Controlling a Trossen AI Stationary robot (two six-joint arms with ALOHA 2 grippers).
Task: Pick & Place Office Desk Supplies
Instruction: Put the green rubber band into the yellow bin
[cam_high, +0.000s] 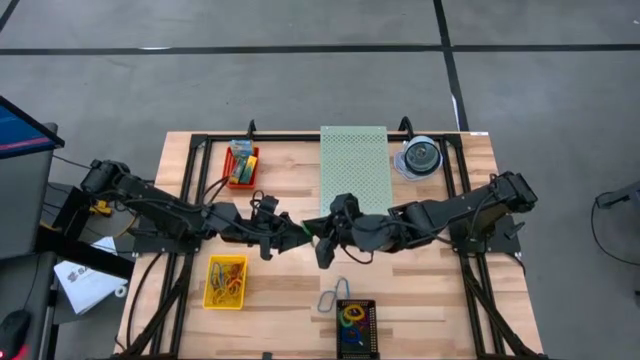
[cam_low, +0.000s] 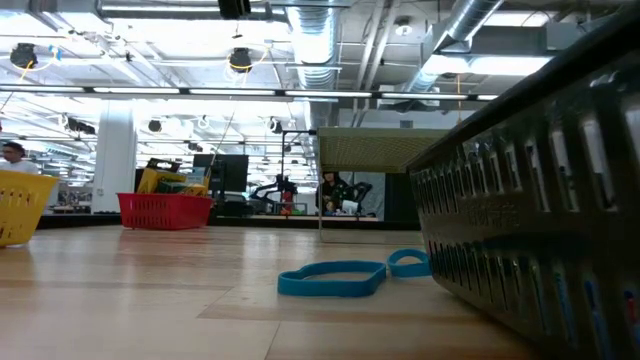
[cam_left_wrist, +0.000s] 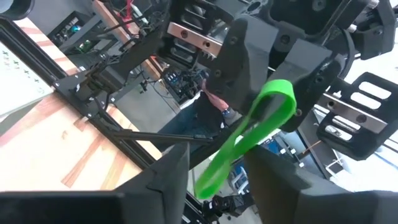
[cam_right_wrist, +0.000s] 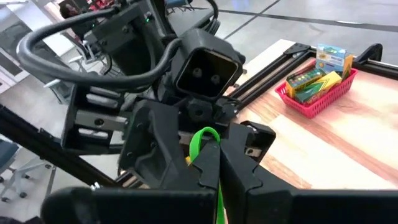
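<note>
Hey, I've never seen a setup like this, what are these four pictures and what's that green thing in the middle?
It is a robot with two dark arms at a wooden table. One picture looks straight down, one sits at table height, and two come from cameras on the arms' wrists.

The left gripper and right gripper meet mid-table over a green rubber band. The right gripper's fingers are shut on it; the left gripper's fingers stand either side of it.

On the table lie a red basket of crayon boxes, a yellow basket, a black basket of bands, a blue band, a pale green perforated stand and a clear disc case.
</note>
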